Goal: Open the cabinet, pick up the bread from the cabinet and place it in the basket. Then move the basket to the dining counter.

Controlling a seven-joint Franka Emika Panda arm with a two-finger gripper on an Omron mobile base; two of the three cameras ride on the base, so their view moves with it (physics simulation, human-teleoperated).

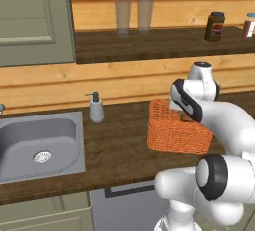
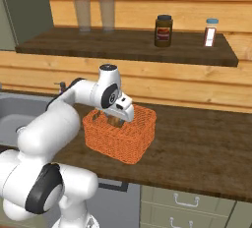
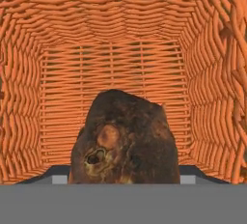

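The end effector (image 2: 114, 121) is seen lowered into the basket (image 2: 120, 138), with the bread (image 3: 124, 138) gripped between its fingertips; in the hand view the bread is shown directly ahead, pressed close between the two dark tips, and the woven orange floor and walls of the basket are seen beyond and around it. The basket (image 1: 177, 133) is set on the dark wood worktop (image 2: 197, 148). A soap dispenser (image 1: 95, 107) and a steel sink (image 1: 40, 145) are found well apart from the end effector on its left. Above and behind it, on a shelf (image 2: 128, 45), two glasses (image 2: 93, 14), a dark jar (image 2: 163, 30) and a small shaker (image 2: 210, 32) are placed
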